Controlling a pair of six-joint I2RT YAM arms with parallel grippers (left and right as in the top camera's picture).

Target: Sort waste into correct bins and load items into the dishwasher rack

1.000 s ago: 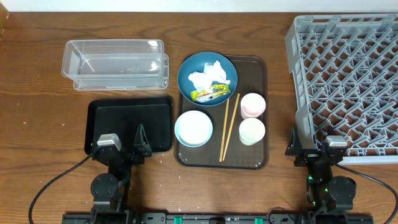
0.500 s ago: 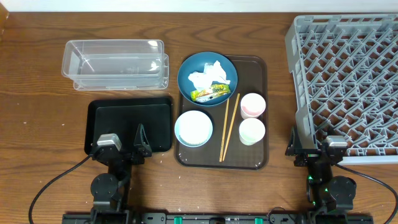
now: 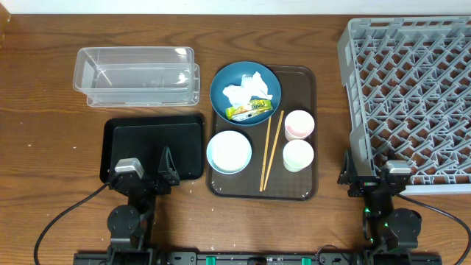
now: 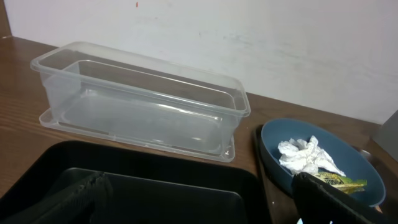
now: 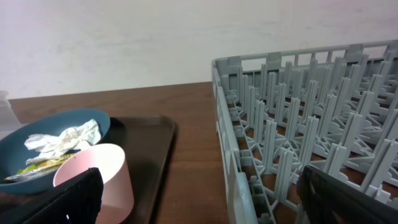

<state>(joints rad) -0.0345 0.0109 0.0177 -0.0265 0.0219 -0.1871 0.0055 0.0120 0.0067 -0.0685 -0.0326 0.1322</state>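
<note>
Clear plastic tub point(image 4: 143, 106) spans mid-frame on a wooden tabletop point(image 4: 15, 87); black tray point(image 4: 155, 180) below it; lower right — blue plate point(image 4: 273, 155) holding crumpled tissue point(image 4: 308, 155).

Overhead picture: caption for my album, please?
Blue plate with tissue, bowl, pink cup and green cup on a tray beside the rack.

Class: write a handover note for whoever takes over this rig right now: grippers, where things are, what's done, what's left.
The left gripper is open and empty over the black tray; the right gripper is open and empty beside the dishwasher rack.
The tissue and wrapper lie on the blue plate; it, the bowl, pink cup, green cup and chopsticks sit on the brown tray.
The clear tub is empty.
Done: nothing yet.
Left: bin the waste, rack the dishes and chopsticks.
</note>
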